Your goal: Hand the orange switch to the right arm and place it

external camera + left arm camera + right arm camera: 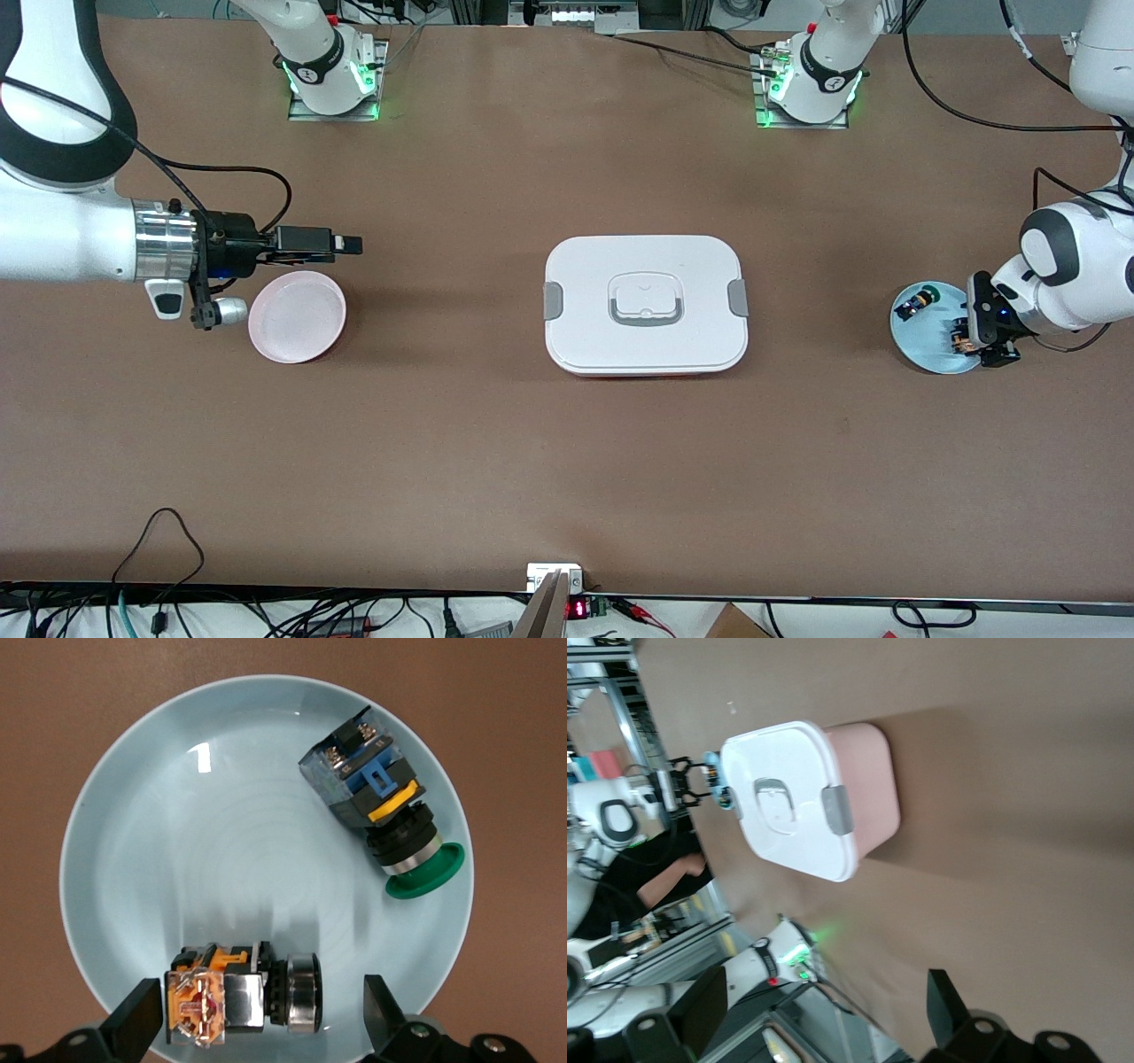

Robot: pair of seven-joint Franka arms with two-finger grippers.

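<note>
Brown matting covers the bench point(496, 443), with a lidded white box point(646, 305) at its middle and a pink dish point(297, 316) toward the right arm's end. At the left arm's end sits a pale blue plate point(133, 842) holding the orange switch point(239, 994) and a green-capped switch point(381, 815).

The left end effector point(257, 1023) hangs just over the plate, fingers spread wide on either side of the orange switch and not touching it. The right end effector point(347, 245) waits in the air beside the pink dish, spread apart and holding nothing.

Judging by its look, the switch is light, rigid plastic with a smooth metal collar; the flat sides of its clear-and-orange body seem the surest hold, since the round collar could slip or roll.

Only the left wrist view shows the switch's shape and the finger gap; the front view alone shows both arms and the dish, and the right wrist view adds that the box has a pink base.
</note>
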